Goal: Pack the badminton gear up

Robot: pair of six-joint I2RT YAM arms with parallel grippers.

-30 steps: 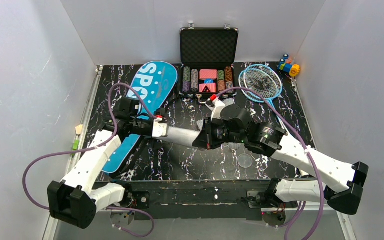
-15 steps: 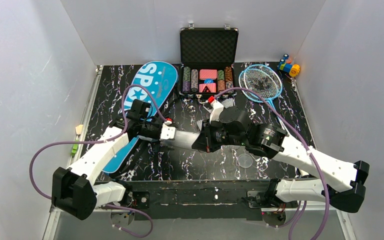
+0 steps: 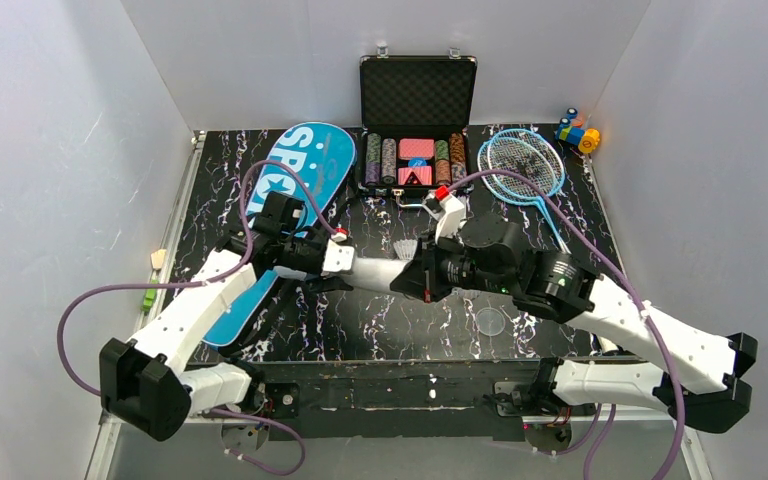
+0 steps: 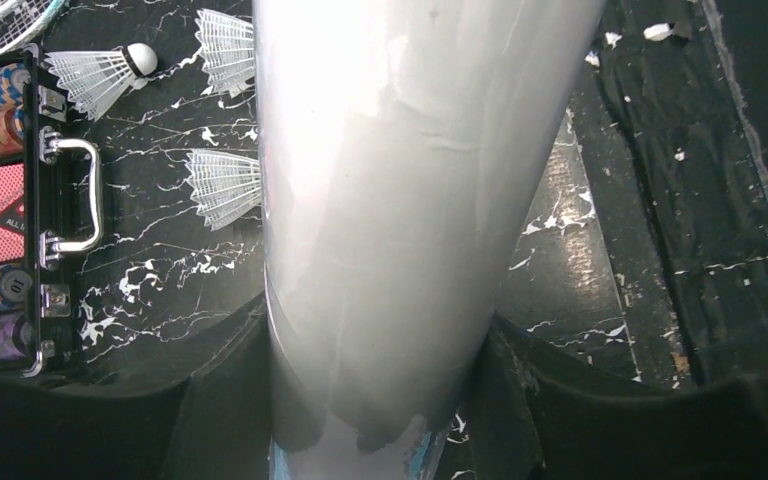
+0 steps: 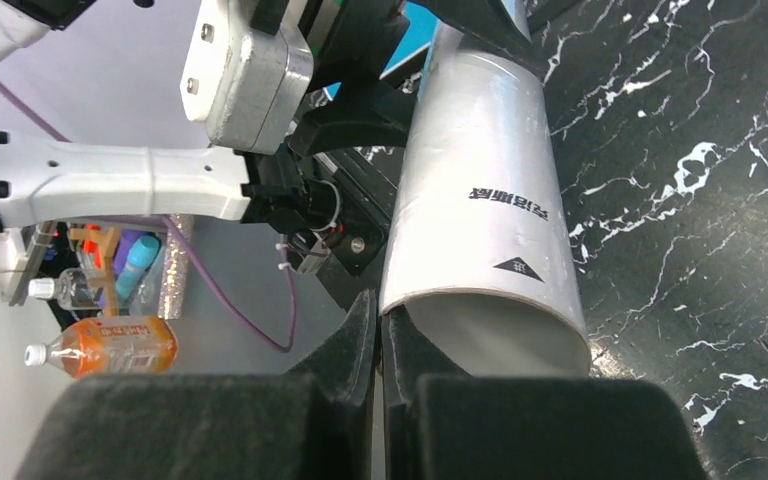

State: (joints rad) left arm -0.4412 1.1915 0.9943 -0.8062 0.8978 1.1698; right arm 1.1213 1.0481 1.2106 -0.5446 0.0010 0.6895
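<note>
You're mid-handover, I'd judge: the white tube (image 3: 380,273) spans between pincers, the right pincer (image 5: 380,335) pinching its open rim, the left pincer (image 4: 375,360) clasping the far end (jaws against both sides). Next, free one pincer for the shuttlecocks (image 4: 222,187) lying beside the left one.

I am watching the white tube (image 4: 390,200) gleaming smooth and glossy, like coated card or plastic. Beneath it the table (image 4: 650,250) is showing a matt black marble-print sheet, chipped toward 6 o'clock. At 12 o'clock the case (image 3: 418,95) is showing egg-crate foam and a bright metal handle (image 4: 93,195). At 11 o'clock the blue bag (image 3: 305,170) is lying smooth, faintly shiny. The fingers (image 5: 355,345) of the right gripper (image 5: 378,320) are looking matt black and rubbery.
</note>
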